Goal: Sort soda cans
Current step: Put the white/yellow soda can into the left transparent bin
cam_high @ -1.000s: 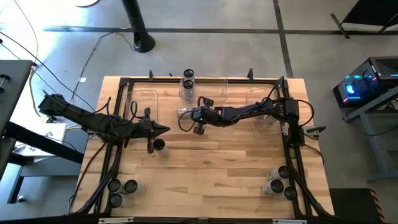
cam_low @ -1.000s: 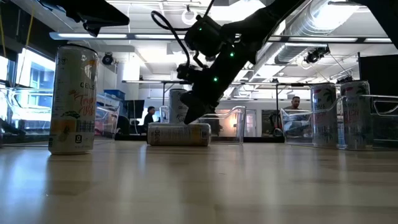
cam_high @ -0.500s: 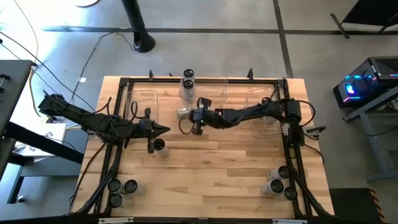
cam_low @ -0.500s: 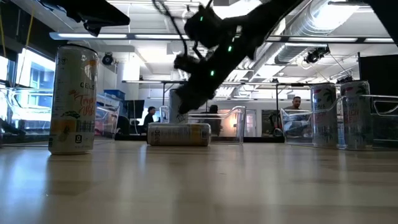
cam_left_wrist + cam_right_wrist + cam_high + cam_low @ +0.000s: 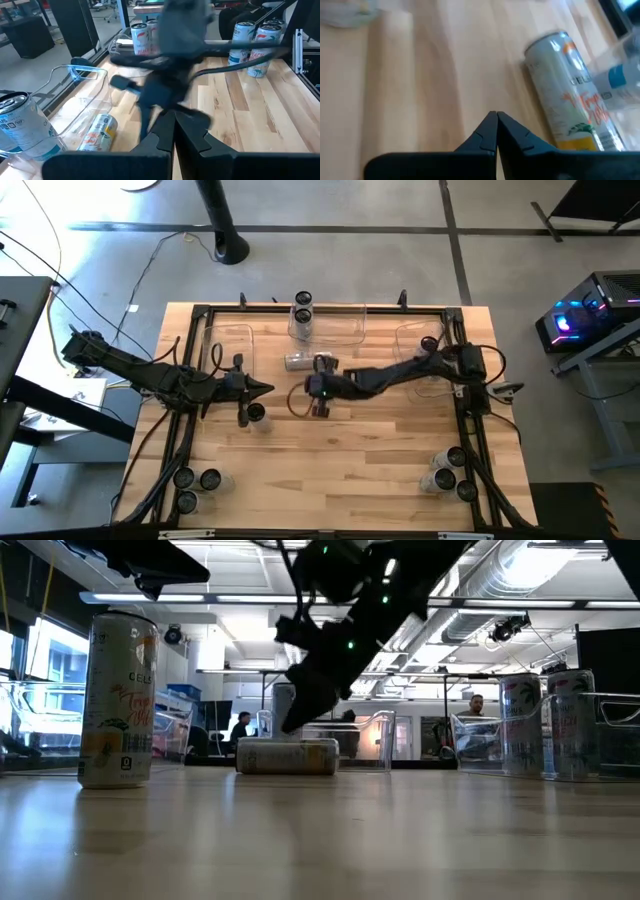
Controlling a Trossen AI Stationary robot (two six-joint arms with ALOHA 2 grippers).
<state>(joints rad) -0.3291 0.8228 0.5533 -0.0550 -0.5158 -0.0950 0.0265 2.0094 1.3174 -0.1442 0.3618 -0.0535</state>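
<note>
Right hand (closed), beside toppled can

The upright can at left reads "CEL", partly hidden.

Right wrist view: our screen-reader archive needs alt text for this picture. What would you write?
The right end effector, its two dark fingers shut together, points across a pale wooden table with nothing held. A soda can with orange lettering lies on its side just ahead and to one side, next to the edge of a clear plastic bin.
</note>
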